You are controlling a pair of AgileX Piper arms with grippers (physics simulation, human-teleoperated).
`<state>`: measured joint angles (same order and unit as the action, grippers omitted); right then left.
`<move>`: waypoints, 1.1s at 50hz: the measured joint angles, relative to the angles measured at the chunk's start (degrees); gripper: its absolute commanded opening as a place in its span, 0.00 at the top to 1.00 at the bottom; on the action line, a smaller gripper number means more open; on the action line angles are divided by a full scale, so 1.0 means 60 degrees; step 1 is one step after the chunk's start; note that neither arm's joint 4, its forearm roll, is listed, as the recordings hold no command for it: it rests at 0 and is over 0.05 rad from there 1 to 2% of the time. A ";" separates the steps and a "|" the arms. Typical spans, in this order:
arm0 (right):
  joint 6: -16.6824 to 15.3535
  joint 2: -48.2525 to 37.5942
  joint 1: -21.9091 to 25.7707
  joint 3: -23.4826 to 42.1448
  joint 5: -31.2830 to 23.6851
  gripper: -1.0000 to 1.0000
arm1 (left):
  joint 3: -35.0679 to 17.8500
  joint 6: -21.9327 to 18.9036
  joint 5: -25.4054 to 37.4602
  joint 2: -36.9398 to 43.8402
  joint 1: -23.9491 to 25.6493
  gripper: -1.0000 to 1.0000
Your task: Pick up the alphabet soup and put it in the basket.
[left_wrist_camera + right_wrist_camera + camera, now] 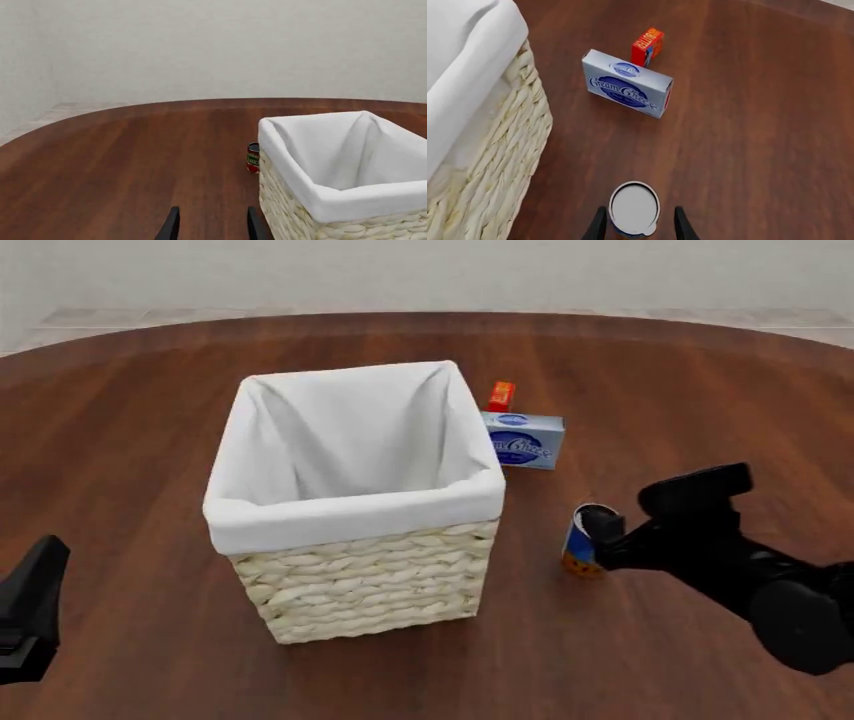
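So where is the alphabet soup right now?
In the front view the alphabet soup stands upright on the table, right of the basket, between the open fingers of the right pincer.

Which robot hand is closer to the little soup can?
The right. The right gripper is at the can, a finger on each side. The left gripper sits far off, across the basket from it.

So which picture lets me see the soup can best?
The right wrist view: the alphabet soup sits close up between the right gripper jaws, its silver top showing. The front view shows its blue label, partly hidden. The left wrist view doesn't show it.
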<state>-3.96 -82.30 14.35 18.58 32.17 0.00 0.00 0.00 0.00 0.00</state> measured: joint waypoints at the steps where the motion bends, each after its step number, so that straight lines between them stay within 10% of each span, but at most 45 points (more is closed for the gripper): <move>1: 0.0013 -0.0029 0.0023 0.0008 0.0008 0.00 | 0.0000 0.0000 0.0000 0.0000 0.0000 0.00; 55: 0.0009 -0.1636 0.0167 0.0467 0.0417 0.00 | 0.0000 0.0000 0.0000 0.0000 0.0000 0.00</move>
<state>-3.91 -92.11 15.35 21.38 34.67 0.00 0.00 0.00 0.00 0.00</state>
